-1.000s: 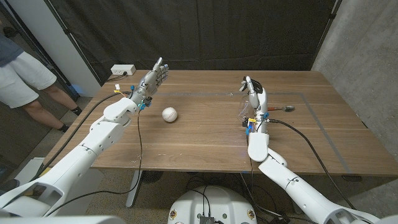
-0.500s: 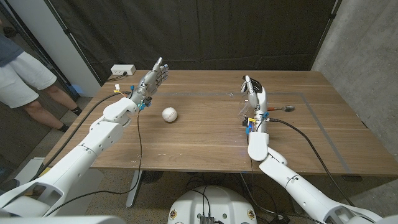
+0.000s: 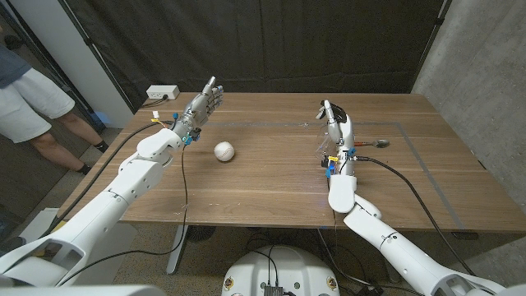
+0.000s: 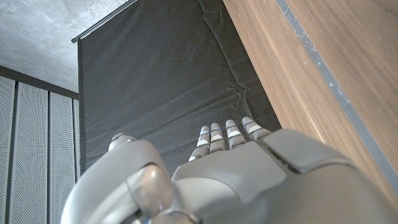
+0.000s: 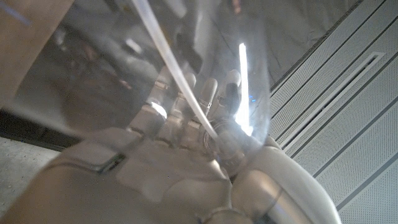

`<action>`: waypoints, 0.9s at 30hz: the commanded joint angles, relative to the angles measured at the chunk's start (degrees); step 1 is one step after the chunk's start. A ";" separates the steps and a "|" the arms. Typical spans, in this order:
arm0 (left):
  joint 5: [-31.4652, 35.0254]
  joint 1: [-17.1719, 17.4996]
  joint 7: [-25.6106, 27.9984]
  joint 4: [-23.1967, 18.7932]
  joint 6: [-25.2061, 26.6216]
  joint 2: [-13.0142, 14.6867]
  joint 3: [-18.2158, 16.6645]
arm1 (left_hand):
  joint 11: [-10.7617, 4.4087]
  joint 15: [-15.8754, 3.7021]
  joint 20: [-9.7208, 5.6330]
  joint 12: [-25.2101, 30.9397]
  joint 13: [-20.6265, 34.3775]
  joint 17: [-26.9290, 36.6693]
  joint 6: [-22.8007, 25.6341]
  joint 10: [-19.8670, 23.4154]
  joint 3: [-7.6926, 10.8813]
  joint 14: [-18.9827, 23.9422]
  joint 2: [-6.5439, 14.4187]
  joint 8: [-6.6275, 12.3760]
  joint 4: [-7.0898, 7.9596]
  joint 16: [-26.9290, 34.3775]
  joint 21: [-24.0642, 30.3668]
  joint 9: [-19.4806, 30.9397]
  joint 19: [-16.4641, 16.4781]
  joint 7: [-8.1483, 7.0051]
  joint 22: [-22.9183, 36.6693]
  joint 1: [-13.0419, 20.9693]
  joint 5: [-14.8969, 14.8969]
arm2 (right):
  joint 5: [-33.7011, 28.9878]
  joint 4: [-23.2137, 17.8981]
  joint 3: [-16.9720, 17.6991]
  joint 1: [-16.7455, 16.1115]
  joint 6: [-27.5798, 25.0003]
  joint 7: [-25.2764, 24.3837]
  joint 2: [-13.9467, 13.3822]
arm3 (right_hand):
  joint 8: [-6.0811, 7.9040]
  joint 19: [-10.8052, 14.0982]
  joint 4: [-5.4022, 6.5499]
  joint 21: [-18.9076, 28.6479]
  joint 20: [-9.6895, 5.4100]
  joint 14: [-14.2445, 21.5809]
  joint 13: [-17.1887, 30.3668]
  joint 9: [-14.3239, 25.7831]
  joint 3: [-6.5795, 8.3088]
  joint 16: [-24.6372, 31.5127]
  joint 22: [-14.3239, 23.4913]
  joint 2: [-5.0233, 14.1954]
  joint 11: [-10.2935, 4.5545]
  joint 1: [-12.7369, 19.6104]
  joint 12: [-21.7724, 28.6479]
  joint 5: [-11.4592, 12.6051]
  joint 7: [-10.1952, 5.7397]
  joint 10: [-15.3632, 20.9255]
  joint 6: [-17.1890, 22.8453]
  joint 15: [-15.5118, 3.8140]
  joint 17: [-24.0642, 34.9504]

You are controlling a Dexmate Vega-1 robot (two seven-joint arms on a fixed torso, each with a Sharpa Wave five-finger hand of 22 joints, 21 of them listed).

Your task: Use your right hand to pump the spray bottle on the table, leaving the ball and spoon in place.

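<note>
No change is observed against the earlier frames: both arms, the ball and the spoon hold the same positions. The right hand stands upright on the right half of the desk, its fingers wrapped around the clear spray bottle, which is hard to make out from the head view. The right wrist view supplies what the head view lacks: the bottle's transparent wall and its inner tube lying directly against the fingers. The spoon lies just beside that hand, toward the desk's right edge. The left hand hovers near the far left corner, fingers straight and close together, holding nothing. The ball rests between the two hands, nearer the left.
</note>
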 commanded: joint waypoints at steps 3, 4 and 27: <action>-0.08 -2.17 -2.48 3.20 -0.09 -1.27 1.14 | -0.32 0.05 0.55 0.04 0.33 0.23 0.34 0.20 0.01 -0.16 0.13 -0.24 0.10 -0.11 0.02 0.26 -0.18 0.28 0.26 0.49 -0.22 | -0.55 -8.09 0.79 -4.11 -9.47 1.68 -3.20 | -5.15 -2.38 7.71 -0.55 0.74 -2.85 -3.53 -4.47 9.24 -4.34 -0.27 1.04 0.41 -4.04 -2.95 -0.04 -1.08 -2.70 -3.27 -1.30 -3.03; -0.12 -2.33 -2.70 3.47 -0.15 -1.40 1.20 | -0.29 0.09 0.56 0.06 0.33 0.23 0.34 0.24 0.01 -0.17 0.14 -0.24 0.10 -0.11 0.02 0.26 -0.18 0.30 0.26 0.50 -0.22 | -0.65 -8.73 0.80 -4.40 -10.33 1.91 -3.51 | -5.86 -2.68 7.67 -0.60 0.75 -3.04 -4.00 -4.97 9.27 -4.73 -0.30 1.07 0.44 -4.16 -3.21 -0.05 -0.94 -2.70 -3.88 -1.21 -3.34; -0.42 -4.20 -5.72 7.02 -0.70 -2.39 1.59 | -0.45 0.14 1.04 0.03 0.33 0.24 0.28 0.13 0.01 -0.24 0.23 -0.27 0.17 -0.11 -0.01 0.27 -0.41 0.16 0.28 0.67 -0.30 | -4.93 -14.29 -2.80 -6.58 -28.40 1.69 -5.73 | -30.79 -20.70 4.78 -6.34 -3.94 -21.25 -20.17 -19.34 3.58 -16.94 -0.77 1.11 0.68 -6.56 -16.03 0.09 -3.67 -17.68 -28.74 0.88 -8.23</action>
